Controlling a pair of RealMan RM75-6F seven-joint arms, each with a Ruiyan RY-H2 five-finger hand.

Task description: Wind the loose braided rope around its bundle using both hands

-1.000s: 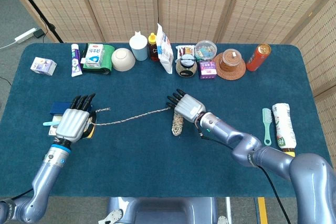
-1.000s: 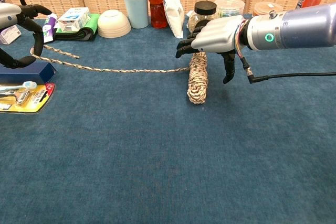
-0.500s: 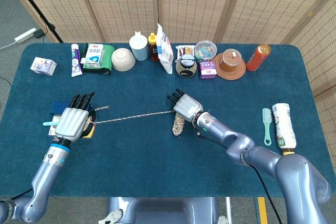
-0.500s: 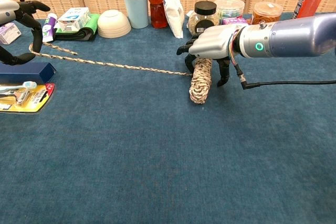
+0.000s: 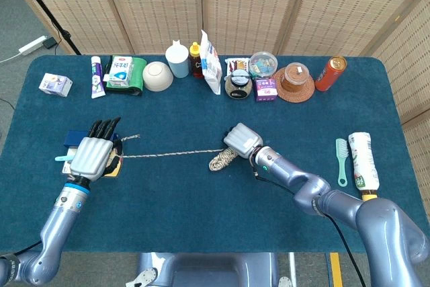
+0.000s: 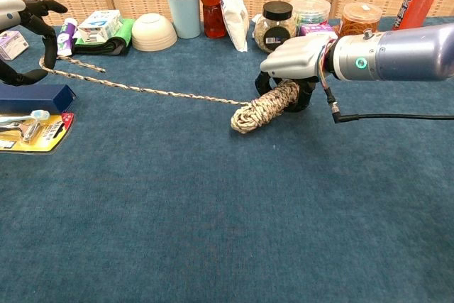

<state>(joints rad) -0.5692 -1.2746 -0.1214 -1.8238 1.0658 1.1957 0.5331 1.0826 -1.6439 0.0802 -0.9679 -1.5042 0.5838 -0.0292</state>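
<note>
Your right hand (image 6: 298, 58) had its fingers clamped on the bundle (image 6: 264, 106), tilted near the table's (image 5: 201, 220) middle. Your left hand (image 5: 93, 155), fingers curled around the loose rope (image 6: 149, 91), held it taut near the left edge.

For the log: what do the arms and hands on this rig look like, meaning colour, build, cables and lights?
Both arms are glossy blue-grey metal tubes with rounded joints. The left hand and right hand each have a silver-grey shell on the back and black fingers. A lit teal ring shows at each wrist. On the right wrist, coloured wires sit behind the hand and a black cable trails off.
</note>
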